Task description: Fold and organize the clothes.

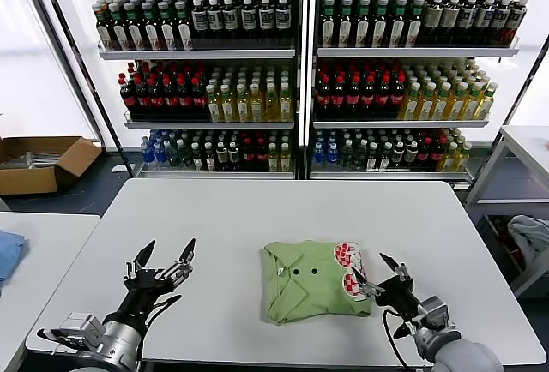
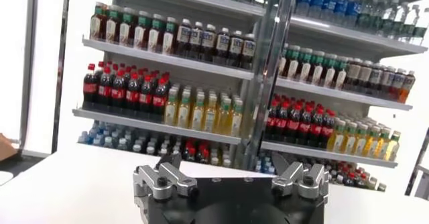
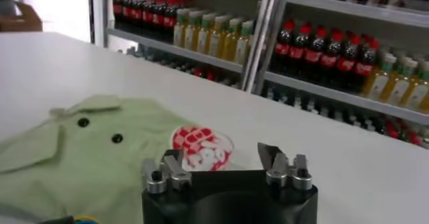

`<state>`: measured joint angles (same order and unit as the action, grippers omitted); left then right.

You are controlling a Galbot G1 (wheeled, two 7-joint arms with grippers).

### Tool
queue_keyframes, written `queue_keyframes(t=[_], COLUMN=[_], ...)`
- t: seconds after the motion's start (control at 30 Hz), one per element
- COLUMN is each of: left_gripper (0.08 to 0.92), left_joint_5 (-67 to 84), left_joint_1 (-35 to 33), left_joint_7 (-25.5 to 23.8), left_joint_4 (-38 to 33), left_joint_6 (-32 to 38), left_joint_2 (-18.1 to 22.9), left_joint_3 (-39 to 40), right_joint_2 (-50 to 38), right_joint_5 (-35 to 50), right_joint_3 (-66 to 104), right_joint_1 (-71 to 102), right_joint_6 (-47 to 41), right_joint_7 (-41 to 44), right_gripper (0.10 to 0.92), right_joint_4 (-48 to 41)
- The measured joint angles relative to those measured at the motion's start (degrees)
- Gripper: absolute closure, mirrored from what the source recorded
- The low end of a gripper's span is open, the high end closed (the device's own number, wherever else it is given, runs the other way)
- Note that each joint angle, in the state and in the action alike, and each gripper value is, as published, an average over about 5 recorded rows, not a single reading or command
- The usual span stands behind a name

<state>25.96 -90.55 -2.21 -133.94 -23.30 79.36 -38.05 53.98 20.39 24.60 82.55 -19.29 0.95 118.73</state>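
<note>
Folded green polo shirt [image 1: 313, 280] lay on the white table [image 1: 257, 218]. Right gripper [image 1: 379, 274] sat beside its edge, fingers apart, holding nothing. Left gripper [image 1: 161, 263] hovered well apart, fingers spread.

My head cam looks forward and down over the white table [image 1: 257, 218], both arms low in frame, drink shelves [image 1: 296, 72] behind. Left wrist cam sits just behind my left gripper [image 2: 231, 178], facing level at the shelves [image 2: 221, 64]. Right wrist cam rides low behind my right gripper [image 3: 228, 168], close over the green polo shirt [image 3: 87, 158]. All three share the shelves; head and right wrist share the shirt [image 1: 313, 279].
</note>
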Motion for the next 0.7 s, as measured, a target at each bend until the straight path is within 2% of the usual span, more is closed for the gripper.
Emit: queue_keyframes(t=[0.17,0.43,0.7], left_gripper=[0.177,0.177,0.177], left_joint_5=[-0.3,-0.4,-0.4], left_joint_1=[-0.7,-2.5,-3.7], left_joint_7=[-0.3,-1.1,-1.4], left_joint_4=[0.2,0.4,1.2], left_joint_6=[0.3,1.5,2.5], left_joint_2=[-0.1,0.3,1.0], left_joint_3=[0.0,-1.0,-1.6], right_joint_2=[4.2,11.5,13.8], right_joint_5=[-0.1,-0.7,-1.9], right_joint_3=[-4.9,-13.1,-16.0], right_joint_1=[-3.8,-10.4,-12.1], right_joint_6=[-0.9,-1.9,-1.8], right_joint_7=[-1.2,-4.6,-5.7], right_gripper=[0.207,0.203,0.203], right_joint_4=[-0.6,-7.0,-11.6])
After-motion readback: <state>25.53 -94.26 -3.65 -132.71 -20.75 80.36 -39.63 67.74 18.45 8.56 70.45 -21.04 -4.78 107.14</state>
